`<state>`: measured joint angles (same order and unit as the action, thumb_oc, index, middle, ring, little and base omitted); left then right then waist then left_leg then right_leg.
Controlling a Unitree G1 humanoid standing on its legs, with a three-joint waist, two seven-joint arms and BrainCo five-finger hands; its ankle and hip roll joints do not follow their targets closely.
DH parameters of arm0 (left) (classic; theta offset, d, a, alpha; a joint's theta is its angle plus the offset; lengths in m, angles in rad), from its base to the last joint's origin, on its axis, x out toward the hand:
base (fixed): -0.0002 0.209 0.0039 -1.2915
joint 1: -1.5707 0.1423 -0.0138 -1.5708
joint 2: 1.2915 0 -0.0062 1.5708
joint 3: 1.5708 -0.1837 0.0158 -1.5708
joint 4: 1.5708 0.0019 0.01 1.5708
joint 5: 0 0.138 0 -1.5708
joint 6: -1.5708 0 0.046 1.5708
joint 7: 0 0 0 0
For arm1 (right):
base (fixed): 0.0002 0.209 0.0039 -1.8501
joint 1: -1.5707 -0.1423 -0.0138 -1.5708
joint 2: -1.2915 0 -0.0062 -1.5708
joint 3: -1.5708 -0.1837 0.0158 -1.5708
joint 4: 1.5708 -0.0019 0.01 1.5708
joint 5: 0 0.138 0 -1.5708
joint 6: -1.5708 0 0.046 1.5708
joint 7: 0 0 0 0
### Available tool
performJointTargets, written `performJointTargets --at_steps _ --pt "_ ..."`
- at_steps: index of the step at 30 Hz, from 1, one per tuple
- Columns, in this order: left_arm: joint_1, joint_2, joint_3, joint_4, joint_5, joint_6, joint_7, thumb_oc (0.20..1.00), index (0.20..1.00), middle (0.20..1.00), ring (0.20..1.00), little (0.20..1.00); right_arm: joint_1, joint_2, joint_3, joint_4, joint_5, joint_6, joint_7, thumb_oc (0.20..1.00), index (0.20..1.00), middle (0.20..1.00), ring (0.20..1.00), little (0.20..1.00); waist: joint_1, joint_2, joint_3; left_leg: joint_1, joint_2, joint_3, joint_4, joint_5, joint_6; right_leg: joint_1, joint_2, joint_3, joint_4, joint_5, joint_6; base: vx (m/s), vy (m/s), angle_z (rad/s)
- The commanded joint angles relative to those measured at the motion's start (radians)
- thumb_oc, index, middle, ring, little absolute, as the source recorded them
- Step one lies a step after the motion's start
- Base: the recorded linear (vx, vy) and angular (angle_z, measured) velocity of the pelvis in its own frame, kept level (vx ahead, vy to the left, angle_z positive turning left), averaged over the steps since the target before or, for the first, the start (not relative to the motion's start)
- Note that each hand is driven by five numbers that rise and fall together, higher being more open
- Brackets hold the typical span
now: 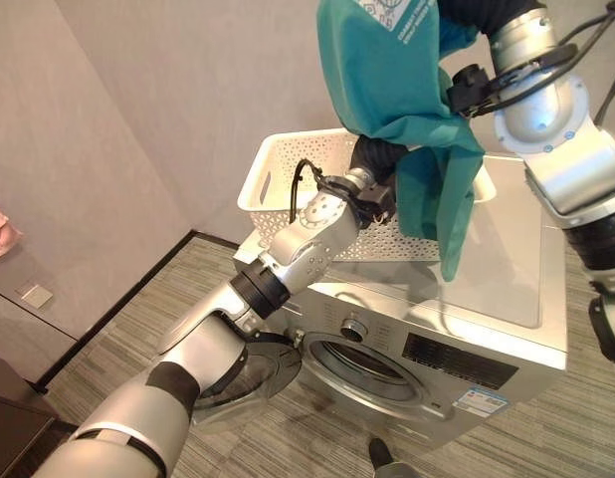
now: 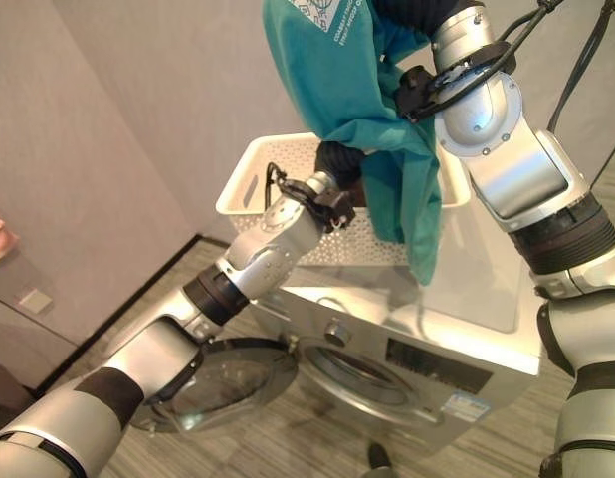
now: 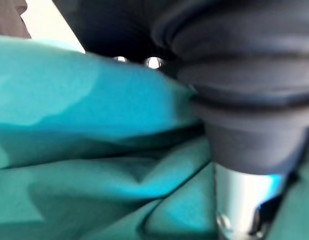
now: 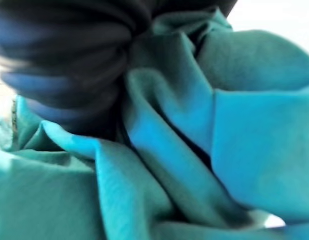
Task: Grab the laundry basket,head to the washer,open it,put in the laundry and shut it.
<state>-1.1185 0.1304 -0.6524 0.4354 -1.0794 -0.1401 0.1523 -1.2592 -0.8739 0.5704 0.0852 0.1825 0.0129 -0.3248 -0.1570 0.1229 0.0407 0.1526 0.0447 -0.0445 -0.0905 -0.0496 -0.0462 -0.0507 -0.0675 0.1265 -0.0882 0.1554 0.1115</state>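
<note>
1. Teal cloth hangs from high above the basket, bunched at the top where my right arm ends and trailing down past the basket's near rim onto the washer top.
2. The basket sits on the washer top, toward its back left corner. The door below stands swung open to the left, so the drum mouth is clear.
3. My judgement of the step: the cloth is lifted out and next has to go down and forward into the drum.
4. To do it well I should raise it until the tail clears the basket rim, then swing it out over the front edge before lowering, so nothing drags on the basket or the control panel.
5. I would gather the hanging tail with my left hand first; a long loose end could catch on the door or be left outside the drum.
6. My right hand is buried in the cloth. Its wrist view gives dark ribbed cover and folds, so I cannot tell how its fingers lie.
7. My left hand reaches over the basket and under the cloth. Its wrist view shows cover, teal folds and a glint of metal, and I cannot tell whether it has hold of anything.
8. The basket's inside is screened by arm and cloth, so whether more laundry remains is unknown.
</note>
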Motion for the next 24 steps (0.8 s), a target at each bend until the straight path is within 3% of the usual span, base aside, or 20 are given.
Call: performJointTargets --at_steps 1,2,15,16,17,24 --pt "-0.081 -0.004 0.087 0.092 0.053 -0.096 0.033 0.514 0.514 0.514 0.514 0.514 -0.004 0.075 -0.074 0.005 0.021 -0.070 -0.011 0.200 0.200 0.200 0.200 0.200 -0.005 -0.085 -0.032 -0.009 0.027 0.072 0.003 -0.040 -0.002 0.066 -0.008 -0.015 0.057 -0.160 -0.007 0.00 0.000 0.00" --pt "-0.081 -0.009 0.093 0.089 0.054 -0.100 0.037 0.200 0.200 0.200 0.200 0.200 0.000 0.083 -0.075 0.001 0.020 -0.072 -0.012 0.200 0.200 0.200 0.200 0.200 -0.006 -0.085 -0.032 -0.010 0.027 0.073 0.003 -0.040 -0.002 0.064 -0.007 -0.014 0.058 -0.161 -0.007 0.00 0.000 0.00" --pt "-0.044 -0.031 0.153 0.054 0.133 -0.141 0.086 0.200 0.200 0.200 0.200 0.200 0.060 0.144 -0.113 -0.033 0.034 -0.110 -0.013 0.200 0.200 0.200 0.200 0.200 -0.013 -0.088 -0.030 -0.009 0.030 0.084 0.003 -0.043 -0.001 0.057 -0.004 -0.002 0.064 -0.170 -0.010 0.00 0.000 0.00" --pt "-0.041 -0.033 0.157 0.053 0.134 -0.143 0.089 0.200 0.200 0.200 0.200 0.200 0.067 0.148 -0.120 -0.035 0.036 -0.115 -0.017 0.238 0.238 0.238 0.238 0.238 -0.014 -0.088 -0.030 -0.008 0.030 0.085 0.003 -0.043 -0.001 0.057 -0.004 -0.001 0.063 -0.170 -0.010 0.02 0.011 -0.04" --pt "-0.042 -0.036 0.166 0.052 0.147 -0.153 0.103 0.200 0.200 0.200 0.200 0.200 0.087 0.169 -0.143 -0.039 0.041 -0.127 -0.033 1.000 1.000 1.000 1.000 1.000 -0.017 -0.086 -0.030 -0.007 0.030 0.088 0.003 -0.046 0.000 0.057 -0.004 0.001 0.062 -0.170 -0.010 0.00 0.000 0.00" --pt "-0.055 -0.032 0.200 0.045 0.208 -0.178 0.141 0.200 0.200 0.200 0.200 0.200 0.149 0.183 -0.243 -0.076 -0.041 -0.140 -0.116 1.000 1.000 1.000 1.000 1.000 -0.036 -0.078 -0.033 0.002 0.029 0.096 0.003 -0.058 0.007 0.052 -0.003 0.011 0.071 -0.174 -0.011 0.02 0.012 -0.05"
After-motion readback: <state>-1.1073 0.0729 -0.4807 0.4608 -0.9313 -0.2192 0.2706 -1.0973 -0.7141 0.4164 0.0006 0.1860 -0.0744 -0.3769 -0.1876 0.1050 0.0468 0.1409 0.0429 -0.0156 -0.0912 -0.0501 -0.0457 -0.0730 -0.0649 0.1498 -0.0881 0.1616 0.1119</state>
